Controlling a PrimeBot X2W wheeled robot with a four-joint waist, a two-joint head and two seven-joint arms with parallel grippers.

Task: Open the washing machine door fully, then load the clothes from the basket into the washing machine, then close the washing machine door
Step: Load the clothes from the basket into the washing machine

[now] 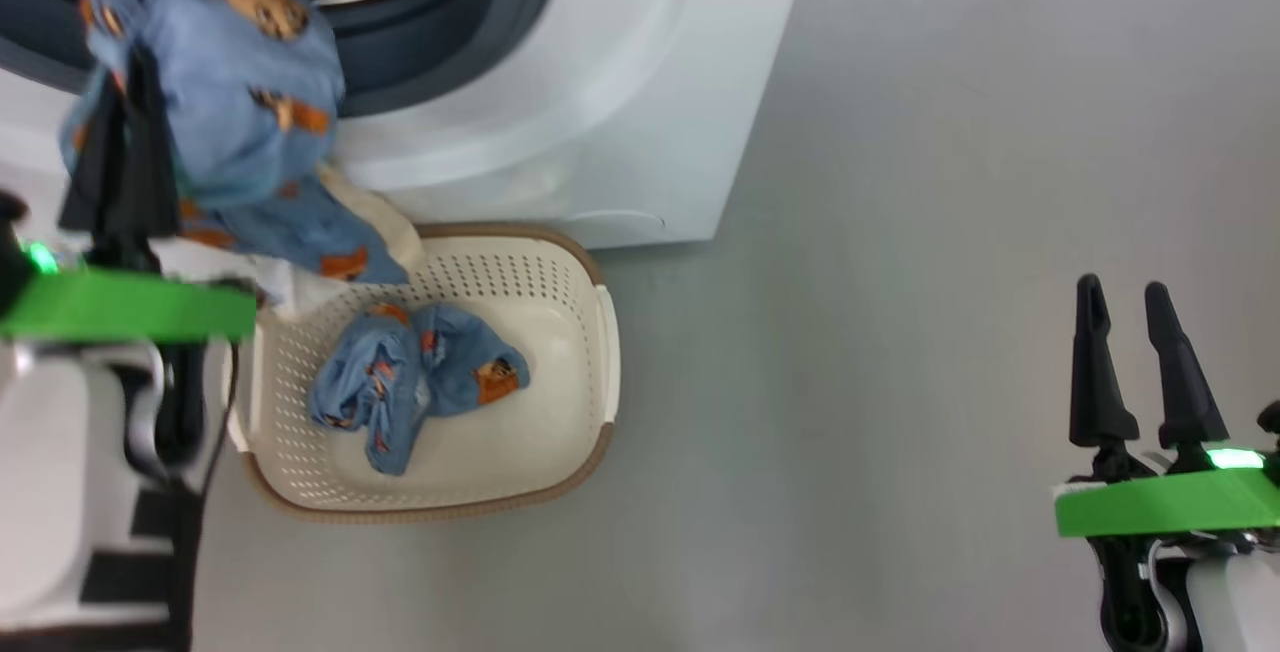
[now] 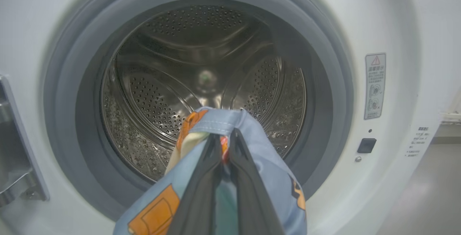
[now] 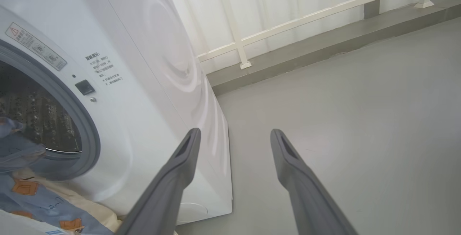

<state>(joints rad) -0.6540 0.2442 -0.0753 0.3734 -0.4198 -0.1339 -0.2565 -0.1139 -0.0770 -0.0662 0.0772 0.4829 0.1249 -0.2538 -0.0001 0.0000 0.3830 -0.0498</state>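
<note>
Left jaws clamp a garment [image 1: 215, 102] hanging lengthwise toward the basket [image 1: 520, 267]; right jaws gape

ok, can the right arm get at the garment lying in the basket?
Probably yes: its jaws stand open and empty, the garment lies uncovered in the open-topped basket, and only bare floor lies between them.

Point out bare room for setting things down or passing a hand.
Free: floor between washer, basket and right gripper; the basket's right half; the drum. Crowded: before the washer mouth, where the left gripper holds a garment.
</note>
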